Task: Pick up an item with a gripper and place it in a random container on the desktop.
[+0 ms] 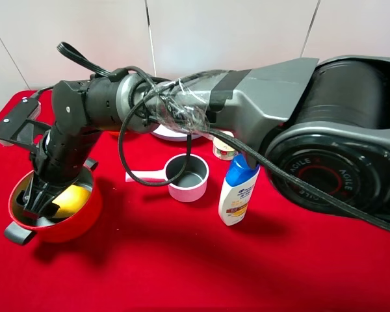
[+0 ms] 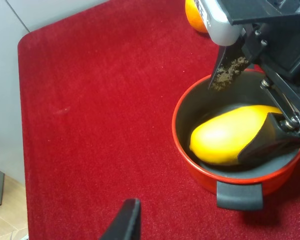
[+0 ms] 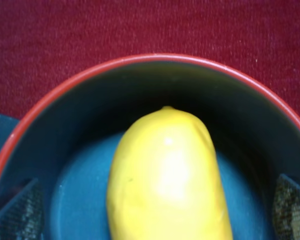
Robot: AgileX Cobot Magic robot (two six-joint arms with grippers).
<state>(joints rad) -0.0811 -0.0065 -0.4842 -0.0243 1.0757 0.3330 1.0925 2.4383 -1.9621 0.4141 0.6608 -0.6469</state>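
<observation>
The yellow mango-like item (image 1: 73, 198) lies inside the large red pot (image 1: 84, 220) at the front left of the red-clothed desktop (image 1: 182, 266). My right arm reaches across to the left, and its gripper (image 1: 42, 207) is down inside the pot. In the right wrist view the item (image 3: 165, 180) rests on the pot's dark floor, inside the pot's rim (image 3: 140, 59), with a finger (image 3: 15, 215) off each side of it, jaws apart. The left wrist view shows the item (image 2: 225, 135), the pot (image 2: 179, 125) and the right gripper (image 2: 250, 107). Of my left gripper only one black fingertip (image 2: 126, 220) shows.
A small pink saucepan (image 1: 188, 177) stands mid-table with a white and blue bottle (image 1: 237, 192) to its right. A small can (image 1: 222, 148) and a pale plate (image 1: 172, 134) sit behind them. A round orange fruit (image 2: 194, 15) lies beyond the pot. The table's left edge (image 2: 21, 100) is near.
</observation>
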